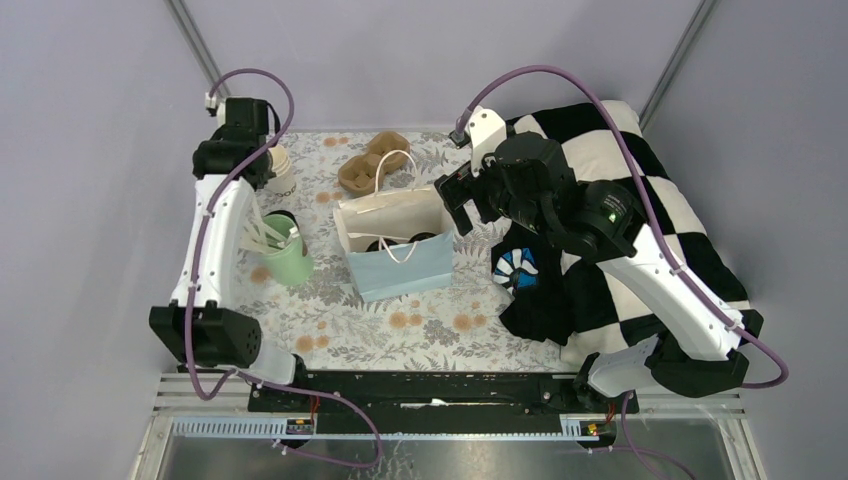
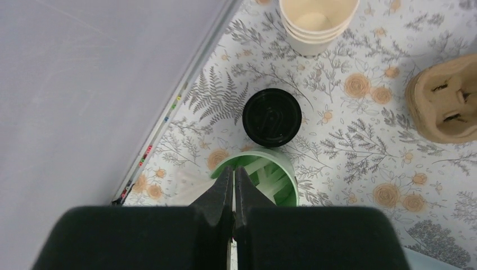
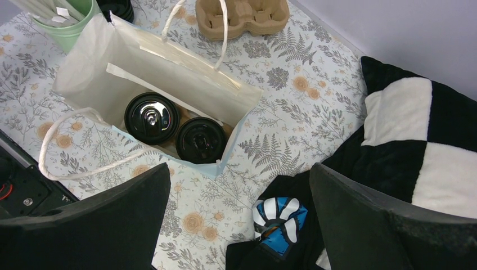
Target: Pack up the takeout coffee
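Together inside the blue bag [image 1: 405,272], a black-lidded coffee cup [image 3: 151,117] stands touching a second cup [image 3: 199,139] (both lids on). The right gripper [image 3: 239,180] hangs up beside the bag's right end, jaws spread wide and holding nothing. Across the floral table [image 2: 360,169], the left gripper [image 2: 233,171] is pinched closed over a green cup [image 2: 253,154] of white sticks, near another black lid [image 2: 271,117].

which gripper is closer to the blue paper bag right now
Right. The right gripper hangs open above and beside the right end of the blue paper bag. The left gripper is shut, away on the bag's left side, by the mint-green cup.
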`<state>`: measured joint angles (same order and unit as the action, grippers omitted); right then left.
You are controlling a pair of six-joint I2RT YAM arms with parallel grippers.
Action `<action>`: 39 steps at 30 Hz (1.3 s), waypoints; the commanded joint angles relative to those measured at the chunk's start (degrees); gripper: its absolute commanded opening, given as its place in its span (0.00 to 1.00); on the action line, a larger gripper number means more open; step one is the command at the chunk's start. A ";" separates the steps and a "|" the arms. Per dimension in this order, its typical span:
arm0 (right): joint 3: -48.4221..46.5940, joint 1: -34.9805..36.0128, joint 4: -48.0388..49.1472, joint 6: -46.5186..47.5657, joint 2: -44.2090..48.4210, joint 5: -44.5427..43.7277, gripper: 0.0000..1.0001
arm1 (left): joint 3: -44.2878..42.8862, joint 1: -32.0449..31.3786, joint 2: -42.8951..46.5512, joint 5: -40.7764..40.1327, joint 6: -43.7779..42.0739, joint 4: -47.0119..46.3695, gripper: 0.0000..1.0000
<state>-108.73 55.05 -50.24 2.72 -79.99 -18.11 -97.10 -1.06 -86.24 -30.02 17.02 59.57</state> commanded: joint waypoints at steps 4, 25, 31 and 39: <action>-2.60 -0.41 2.32 0.29 -0.59 1.84 1.00 | -10.82 0.35 7.14 -5.27 2.54 3.48 0.00; -2.82 -0.34 2.32 -0.26 -1.62 2.13 1.00 | -34.21 0.31 17.44 22.25 24.86 2.82 0.00; -3.27 -0.40 2.73 -1.02 -2.36 2.09 1.00 | -16.06 0.31 30.02 34.76 37.52 -10.01 0.00; -0.09 -0.36 7.74 -0.92 1.49 -2.12 1.00 | -6.56 0.32 33.00 46.69 36.83 -12.58 0.00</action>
<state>-109.58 55.05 -48.14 2.11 -81.93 -17.15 -109.56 -1.02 -52.90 6.50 51.55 51.75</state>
